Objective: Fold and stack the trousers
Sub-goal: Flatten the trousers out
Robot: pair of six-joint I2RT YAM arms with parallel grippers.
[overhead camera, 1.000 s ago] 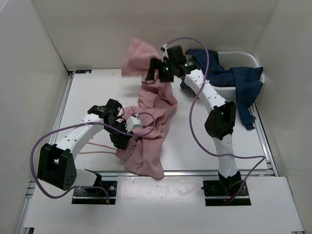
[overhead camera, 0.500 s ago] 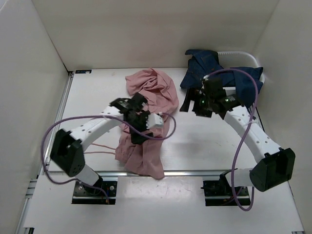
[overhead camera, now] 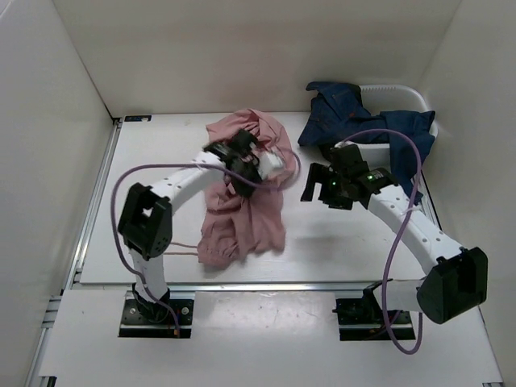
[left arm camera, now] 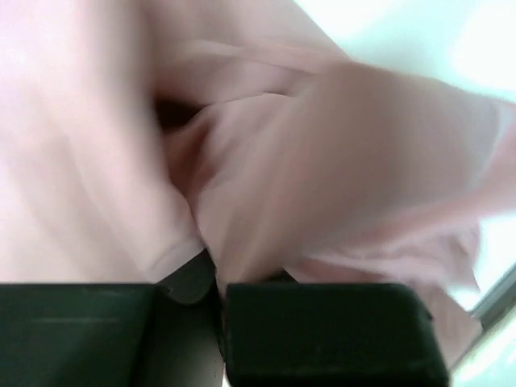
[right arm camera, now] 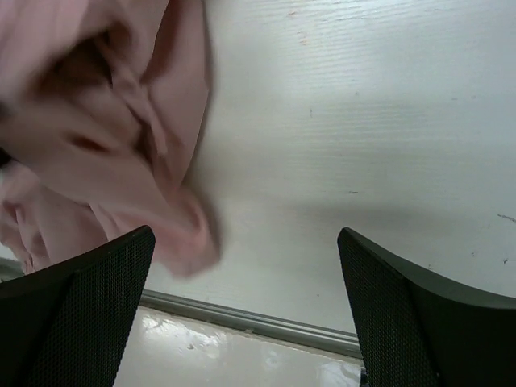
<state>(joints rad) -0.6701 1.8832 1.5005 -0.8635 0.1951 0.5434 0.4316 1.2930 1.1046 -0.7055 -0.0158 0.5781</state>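
Trousers (overhead camera: 242, 222) bunched, pinched in clenched left fingers (left arm camera: 322, 330); right fingers (right arm camera: 76, 310) spread, empty, near cloth edge.

A robot lab cell: white walls (overhead camera: 242, 48) behind the right pincer (overhead camera: 310, 185), aluminium rails (overhead camera: 93, 205) edging the white desk (overhead camera: 339, 242) beneath it.

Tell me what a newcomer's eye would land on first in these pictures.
The dusty-pink trousers stand out first, a crumpled bundle at mid-table, pinched near the top by the shut left gripper. To their right, the right gripper hangs wide open over the table, holding nothing. In the far right corner a dark blue garment spills over a white basket.
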